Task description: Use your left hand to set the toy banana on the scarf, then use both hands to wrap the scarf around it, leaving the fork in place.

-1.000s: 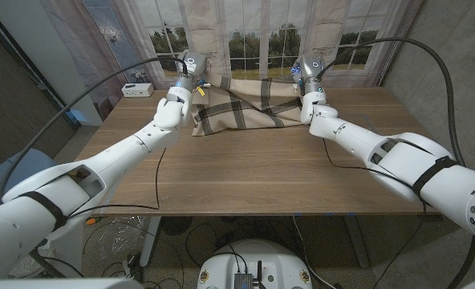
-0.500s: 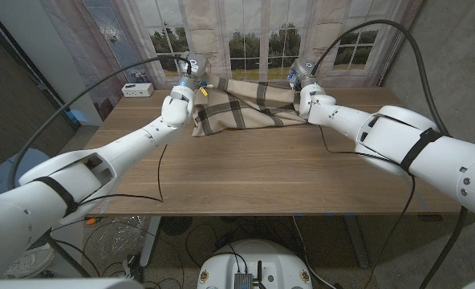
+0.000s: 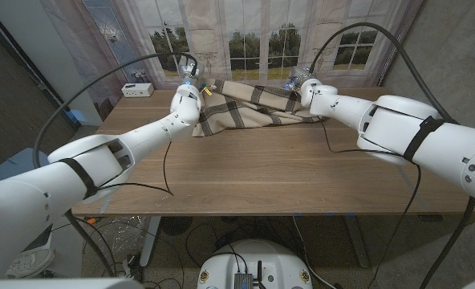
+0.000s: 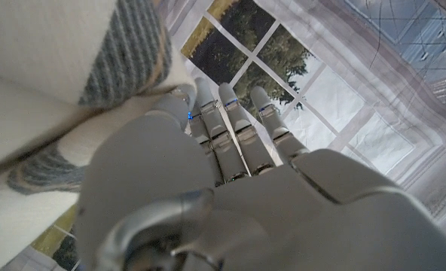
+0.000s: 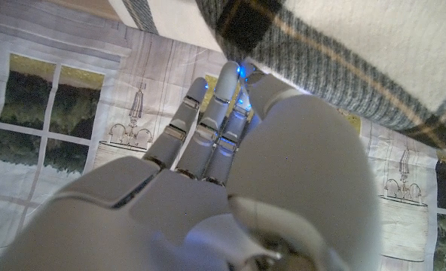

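tabletop (image 3: 253, 172): bare wood grain nearest us | scarf (image 3: 245, 112): soft woven plaid, cream with dark stripes, bunched at the far edge; we judge the toy banana wrapped inside, hidden | left hand (image 3: 191, 90) and right hand (image 3: 308, 88): at the scarf's far ends, fingers straight in wrist views; whether they pinch cloth, we cannot tell.

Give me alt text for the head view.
Both robot arms reach across a wooden table to a plaid scarf at its far edge, left hand and right hand at its ends. A curtain printed with windows hangs behind.
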Controlling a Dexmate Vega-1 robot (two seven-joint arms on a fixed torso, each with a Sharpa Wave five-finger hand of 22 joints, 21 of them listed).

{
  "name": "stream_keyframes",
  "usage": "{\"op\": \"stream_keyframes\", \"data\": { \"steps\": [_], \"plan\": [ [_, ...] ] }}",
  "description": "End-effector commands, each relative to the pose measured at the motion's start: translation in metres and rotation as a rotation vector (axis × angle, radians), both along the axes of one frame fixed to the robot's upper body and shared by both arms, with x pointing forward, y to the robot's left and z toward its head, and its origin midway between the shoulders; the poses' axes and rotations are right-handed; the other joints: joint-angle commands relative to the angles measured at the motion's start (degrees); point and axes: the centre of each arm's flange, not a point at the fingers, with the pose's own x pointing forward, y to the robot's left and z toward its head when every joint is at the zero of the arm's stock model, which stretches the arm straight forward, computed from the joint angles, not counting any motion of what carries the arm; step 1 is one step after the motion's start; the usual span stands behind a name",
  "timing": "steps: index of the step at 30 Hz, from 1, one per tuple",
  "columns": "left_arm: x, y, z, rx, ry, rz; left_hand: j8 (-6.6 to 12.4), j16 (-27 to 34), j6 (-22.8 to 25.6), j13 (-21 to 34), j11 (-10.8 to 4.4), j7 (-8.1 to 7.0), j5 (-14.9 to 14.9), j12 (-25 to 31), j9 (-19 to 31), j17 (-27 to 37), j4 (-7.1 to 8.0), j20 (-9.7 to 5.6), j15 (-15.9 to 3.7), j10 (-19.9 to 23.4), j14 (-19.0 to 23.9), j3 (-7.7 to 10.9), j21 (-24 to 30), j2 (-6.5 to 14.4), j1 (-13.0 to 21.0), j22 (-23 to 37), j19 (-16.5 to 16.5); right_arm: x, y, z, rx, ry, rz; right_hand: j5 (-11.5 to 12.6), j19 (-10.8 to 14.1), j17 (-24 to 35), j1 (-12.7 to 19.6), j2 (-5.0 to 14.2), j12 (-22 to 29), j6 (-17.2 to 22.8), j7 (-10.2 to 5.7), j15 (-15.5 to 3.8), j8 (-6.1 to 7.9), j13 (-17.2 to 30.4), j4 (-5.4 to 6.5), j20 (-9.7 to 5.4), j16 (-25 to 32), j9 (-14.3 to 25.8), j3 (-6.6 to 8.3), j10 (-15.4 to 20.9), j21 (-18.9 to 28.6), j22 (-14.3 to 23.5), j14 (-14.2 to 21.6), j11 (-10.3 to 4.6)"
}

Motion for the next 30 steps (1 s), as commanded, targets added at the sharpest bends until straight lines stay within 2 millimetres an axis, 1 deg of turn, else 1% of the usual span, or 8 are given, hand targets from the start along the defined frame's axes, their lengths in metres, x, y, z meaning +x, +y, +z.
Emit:
{"op": "stream_keyframes", "data": {
  "steps": [1,5,7,10,13,18,23,30],
  "plan": [
    [0.014,0.004,0.0,-0.112,0.177,0.15,-0.56,-0.71,-11.74,-3.79,1.62,0.34,-1.62,-5.95,-0.66,-0.5,2.71,1.82,-2.67,-9.82,-6.3,0.61,-1.46,1.55,-6.53,0.06,-2.94,0.001,-0.004,-0.002,0.021,0.019,-0.024,-0.14,-1.39,-7.58,-5.78,0.01,-7.08,-5.67,-0.88,-4.82,-4.84,-4.45,1.54,0.71,-8.19,-1.46,-1.33,-9.89,0.94,-0.52,-5.2,-0.1],
    [0.008,0.005,-0.002,-0.172,0.164,0.125,-0.24,-1.06,-19.21,-6.04,3.12,0.17,-2.45,-7.22,-0.65,-1.22,4.27,3.57,-0.61,-19.65,-11.14,1.55,-2.29,2.17,-10.38,0.13,-4.12,-0.006,-0.009,-0.006,0.065,-0.136,-0.099,-0.35,-2.33,-11.26,-9.43,0.02,-11.7,-9.38,-0.78,-4.07,-7.09,-6.58,2.42,1.09,-11.66,-1.76,-1.93,-15.2,1.09,-0.7,-9.54,0.2],
    [0.002,0.006,-0.004,-0.193,0.147,0.092,-0.17,-0.99,-19.7,-6.22,3.43,-0.24,-2.65,-7.12,-0.63,-1.3,4.67,3.57,-0.09,-20.38,-11.38,1.42,-2.37,2.08,-11.09,0.13,-4.24,-0.007,-0.012,-0.008,0.08,-0.162,-0.114,-0.38,-2.91,-12.38,-10.9,-0.01,-13.0,-10.59,-0.66,-3.31,-7.69,-7.25,2.85,1.43,-12.38,-1.78,-2.33,-16.31,1.0,-0.76,-10.98,0.42],
    [-0.009,0.005,-0.008,-0.238,0.159,0.01,0.41,-0.58,-19.82,-6.73,3.78,-0.74,-3.61,-5.94,-0.49,-1.54,6.65,3.41,0.27,-19.44,-11.5,0.67,-2.4,2.04,-14.12,0.17,-3.95,-0.018,-0.017,-0.015,0.105,-0.32,-0.195,-0.54,-3.36,-14.48,-13.41,-0.75,-15.4,-13.18,-0.34,-2.42,-8.69,-8.38,3.25,1.92,-13.16,-1.81,-3.13,-18.63,0.96,-0.89,-13.55,0.66],
    [-0.02,0.005,-0.014,-0.293,0.177,-0.07,0.96,-0.25,-18.66,-7.13,4.01,-1.57,-4.63,-5.35,-0.45,-1.94,7.8,2.9,0.84,-18.48,-11.04,-0.61,-2.51,0.6,-16.84,0.11,-3.52,-0.031,-0.023,-0.022,0.117,-0.367,-0.223,-0.62,-3.66,-15.98,-15.4,-1.53,-16.73,-15.3,0.09,-1.96,-9.22,-9.12,3.57,2.4,-13.27,-1.82,-3.8,-19.44,0.87,-0.98,-14.98,1.3],
    [-0.033,0.006,-0.025,-0.379,0.249,-0.182,1.24,-0.39,-17.12,-7.76,4.42,-2.39,-6.0,-5.21,-0.51,-2.63,8.71,5.2,2.13,-18.39,-11.57,-2.81,-3.37,-2.18,-20.56,0.02,-4.18,-0.046,-0.026,-0.033,0.068,-0.288,-0.216,0.38,-5.34,-19.42,-14.36,-1.89,-20.05,-20.16,0.17,-1.04,-9.81,-10.53,0.85,3.29,-13.52,-1.93,-1.96,-22.69,0.08,-1.19,-19.45,1.35],
    [-0.041,0.005,-0.035,-0.418,0.308,-0.24,0.53,-1.09,-19.06,-8.3,5.03,-2.77,-6.94,-5.78,-0.52,-3.11,9.33,6.77,3.46,-20.68,-14.12,-4.66,-4.55,-4.28,-23.71,-0.03,-5.19,-0.055,-0.028,-0.046,0.044,-0.251,-0.222,0.32,-6.57,-20.89,-15.72,-2.52,-21.66,-22.82,-0.03,-0.93,-9.92,-11.14,0.62,4.19,-13.37,-1.97,-1.88,-24.42,-0.55,-1.26,-21.63,1.36],
    [-0.049,0.004,-0.045,-0.42,0.369,-0.298,0.34,-1.55,-21.11,-8.81,5.23,-3.32,-7.1,-6.0,-0.55,-3.54,9.65,7.01,4.13,-23.1,-17.47,-7.2,-6.37,-7.66,-27.0,-0.14,-6.82,-0.065,-0.033,-0.063,0.042,-0.168,-0.221,-0.16,-8.1,-22.82,-18.09,-3.37,-23.95,-27.9,0.21,-0.19,-10.13,-11.95,0.64,5.48,-13.18,-2.06,-2.08,-27.65,-1.54,-1.36,-24.72,1.53]
  ]
}}
